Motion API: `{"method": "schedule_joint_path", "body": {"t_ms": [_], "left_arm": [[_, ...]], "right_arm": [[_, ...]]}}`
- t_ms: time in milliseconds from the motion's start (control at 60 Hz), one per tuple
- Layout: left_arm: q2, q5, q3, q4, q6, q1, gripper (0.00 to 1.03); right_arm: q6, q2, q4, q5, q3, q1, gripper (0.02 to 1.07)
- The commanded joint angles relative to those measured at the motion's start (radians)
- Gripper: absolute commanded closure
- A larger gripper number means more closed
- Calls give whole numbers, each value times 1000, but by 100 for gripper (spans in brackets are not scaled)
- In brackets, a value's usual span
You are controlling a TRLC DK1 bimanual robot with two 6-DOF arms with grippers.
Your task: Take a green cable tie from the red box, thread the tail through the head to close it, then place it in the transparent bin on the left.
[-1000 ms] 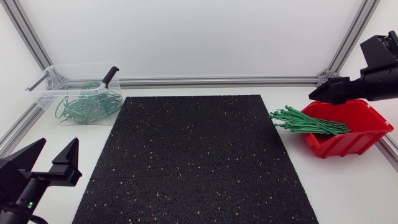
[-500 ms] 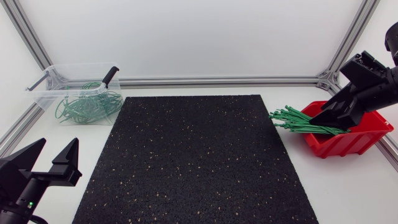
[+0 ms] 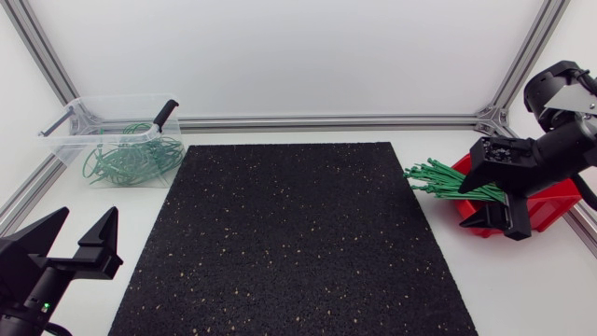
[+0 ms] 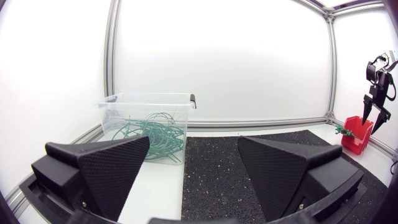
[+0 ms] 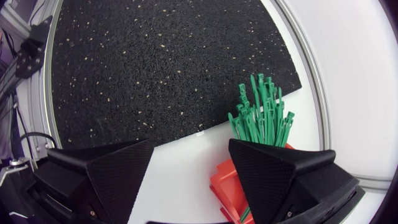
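Note:
The red box point(image 3: 552, 194) stands at the table's right side, with a bundle of green cable ties point(image 3: 446, 179) sticking out of it toward the mat. My right gripper point(image 3: 487, 191) hangs open just above the box and the ties, holding nothing. In the right wrist view the ties point(image 5: 261, 115) and the red box point(image 5: 225, 186) lie ahead of and under the right gripper point(image 5: 189, 180). The transparent bin point(image 3: 65, 140) at the far left holds several looped green ties point(image 3: 131, 159). My left gripper point(image 3: 70, 238) rests open at the near left corner, as also seen in the left wrist view point(image 4: 193, 168).
A black speckled mat point(image 3: 289, 233) covers the middle of the table. A black handle sits on the bin's rim. Aluminium frame rails point(image 3: 326, 121) run along the back and side edges.
My right gripper has come down from behind the red box and turned to hang over the ties, its fingers a little closer together. The left arm has not moved.

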Motion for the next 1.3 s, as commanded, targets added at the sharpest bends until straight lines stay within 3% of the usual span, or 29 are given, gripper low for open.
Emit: {"method": "schedule_joint_path", "body": {"t_ms": [0, 300, 850, 1283], "left_arm": [[-6, 7, -41, -14, -15, 9, 4], [-4, 7, -41, -14, -15, 9, 4], [-4, 7, -41, -14, -15, 5, 4], [-3, 7, -41, -14, -15, 2, 4]], "right_arm": [[-65, 36, 23, 19, -44, 27, 19], [-127, 134, 160, 66, -59, 58, 19], [-126, 242, 298, 144, -24, 56, 19], [-135, 222, 293, 146, 31, 41, 19]]}}
